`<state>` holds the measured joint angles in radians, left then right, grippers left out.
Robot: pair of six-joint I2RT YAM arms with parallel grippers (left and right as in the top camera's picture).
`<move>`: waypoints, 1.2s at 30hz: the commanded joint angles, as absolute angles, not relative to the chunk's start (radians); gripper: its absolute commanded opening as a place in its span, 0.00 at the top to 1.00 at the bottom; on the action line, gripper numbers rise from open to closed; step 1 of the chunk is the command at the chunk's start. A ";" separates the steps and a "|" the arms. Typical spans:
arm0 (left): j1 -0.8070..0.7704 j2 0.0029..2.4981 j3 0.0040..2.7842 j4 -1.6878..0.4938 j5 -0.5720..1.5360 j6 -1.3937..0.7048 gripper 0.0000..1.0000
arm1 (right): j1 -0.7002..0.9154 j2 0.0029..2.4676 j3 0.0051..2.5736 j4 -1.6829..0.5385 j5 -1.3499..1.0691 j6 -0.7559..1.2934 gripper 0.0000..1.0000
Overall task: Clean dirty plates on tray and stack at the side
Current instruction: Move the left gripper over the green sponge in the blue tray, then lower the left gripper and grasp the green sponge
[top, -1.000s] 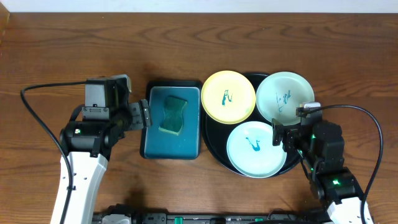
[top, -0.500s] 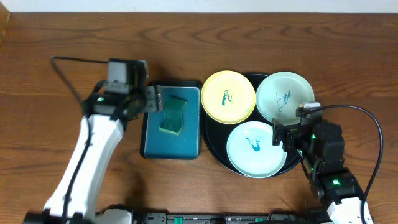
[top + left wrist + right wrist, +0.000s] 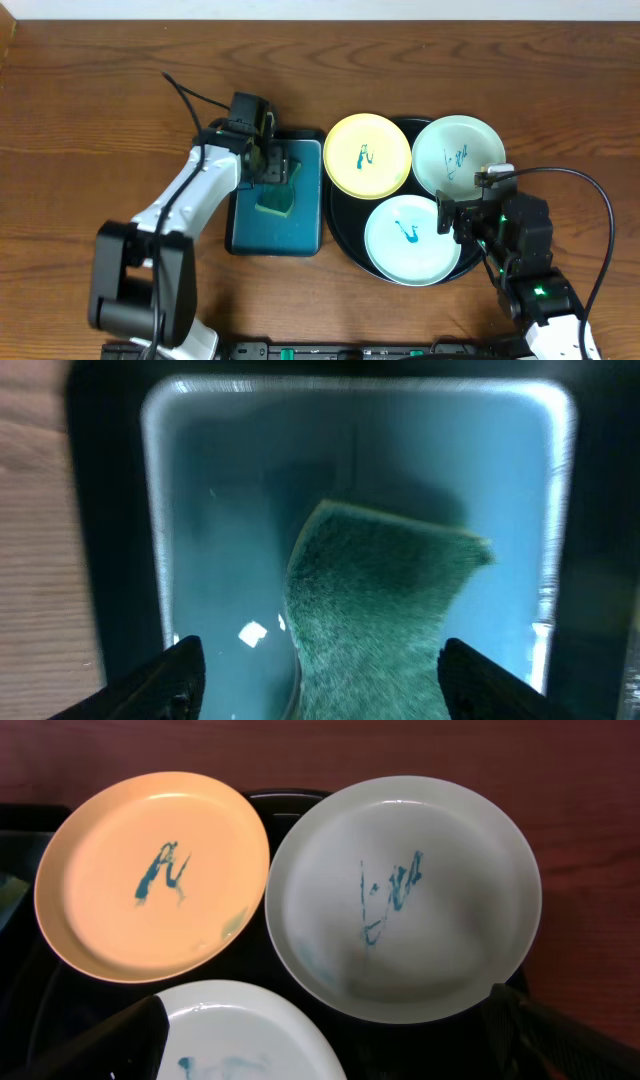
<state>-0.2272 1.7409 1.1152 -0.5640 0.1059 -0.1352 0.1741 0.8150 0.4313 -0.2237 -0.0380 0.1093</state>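
Note:
Three dirty plates lie on a round black tray (image 3: 345, 245): a yellow plate (image 3: 367, 154), a pale green plate (image 3: 458, 155) and a white plate (image 3: 410, 240), each with blue smears. In the right wrist view the yellow plate (image 3: 150, 875), the pale green plate (image 3: 403, 895) and the white plate (image 3: 240, 1040) show. A green sponge (image 3: 279, 187) lies in a teal rectangular tray (image 3: 300, 235). My left gripper (image 3: 270, 165) hovers over the sponge (image 3: 375, 620), open, with its fingers (image 3: 318, 672) on either side of it. My right gripper (image 3: 450, 215) is open above the pale green plate's lower edge, fingers (image 3: 330, 1040) wide apart.
The brown wooden table (image 3: 100, 90) stretches around both trays. The teal tray's rim (image 3: 155, 530) borders the sponge in the left wrist view. Cables run from both arms.
My left arm swung forward and right, bringing its gripper from the table left of the teal tray to over the sponge. The right arm has not moved.

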 commanded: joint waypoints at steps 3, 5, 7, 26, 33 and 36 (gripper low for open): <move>-0.229 1.807 1.137 -0.558 0.147 -0.144 0.32 | 0.171 0.830 0.458 -0.218 -0.045 0.099 0.01; -0.233 1.809 1.137 -0.558 0.147 -0.144 0.33 | 0.171 0.832 0.458 -0.217 -0.046 0.099 0.01; -0.237 1.808 1.137 -0.553 0.147 -0.144 0.32 | 0.171 0.833 0.458 -0.217 -0.045 0.099 0.01; -0.313 1.728 1.137 -0.554 0.070 -0.128 0.33 | 0.171 0.837 0.458 -0.214 -0.042 0.099 0.01; -0.346 1.734 1.132 -0.554 0.039 -0.131 0.33 | 0.171 0.837 0.458 -0.214 -0.042 0.099 0.01; -0.347 1.734 1.124 -0.553 0.033 -0.132 0.34 | 0.171 0.838 0.458 -0.214 -0.042 0.099 0.01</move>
